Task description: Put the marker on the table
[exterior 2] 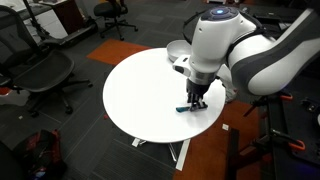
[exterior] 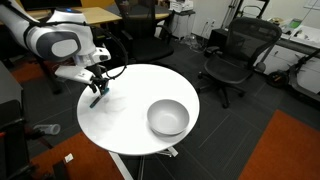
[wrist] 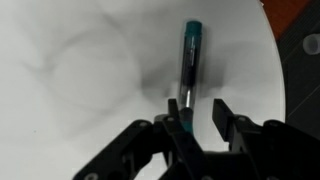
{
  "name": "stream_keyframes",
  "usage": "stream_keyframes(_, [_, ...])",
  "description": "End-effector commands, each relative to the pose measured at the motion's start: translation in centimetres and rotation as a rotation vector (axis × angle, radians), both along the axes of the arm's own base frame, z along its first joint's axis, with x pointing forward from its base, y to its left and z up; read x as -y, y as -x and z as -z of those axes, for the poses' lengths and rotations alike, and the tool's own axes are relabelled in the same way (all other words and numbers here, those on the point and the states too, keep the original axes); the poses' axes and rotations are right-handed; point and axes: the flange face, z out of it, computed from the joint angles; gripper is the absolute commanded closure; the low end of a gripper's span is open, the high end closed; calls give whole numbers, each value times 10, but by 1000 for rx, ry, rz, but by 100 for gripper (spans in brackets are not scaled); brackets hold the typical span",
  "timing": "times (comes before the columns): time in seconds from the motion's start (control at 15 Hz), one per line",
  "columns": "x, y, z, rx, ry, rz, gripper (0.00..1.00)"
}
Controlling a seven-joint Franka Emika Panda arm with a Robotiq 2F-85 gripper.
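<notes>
The marker (wrist: 190,50), a slim dark stick with a teal end, lies on the round white table (wrist: 70,60). Its near end reaches between my fingers, close to one of them. My gripper (wrist: 200,115) is open, with a clear gap beside the marker. In both exterior views the gripper (exterior: 98,88) (exterior 2: 196,100) hangs low over the table (exterior: 130,125) (exterior 2: 140,90) near its edge, with the marker (exterior: 97,99) (exterior 2: 184,108) just below the fingertips.
A pale bowl (exterior: 168,117) (exterior 2: 178,50) stands on the table away from the gripper. Black office chairs (exterior: 232,55) (exterior 2: 45,70) stand round the table. An orange-red carpet patch (exterior: 285,150) covers part of the floor.
</notes>
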Motion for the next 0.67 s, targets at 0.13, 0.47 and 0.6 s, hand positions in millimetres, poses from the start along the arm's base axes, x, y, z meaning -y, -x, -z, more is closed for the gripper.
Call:
stream_keyframes(0.13, [5,-6,-2,15,4,-6,12])
stream_keyframes(0.47, [7,-7,-4,18,6,2,0])
stream_keyframes(0.6, [8,-7,-6,22,5,6,0])
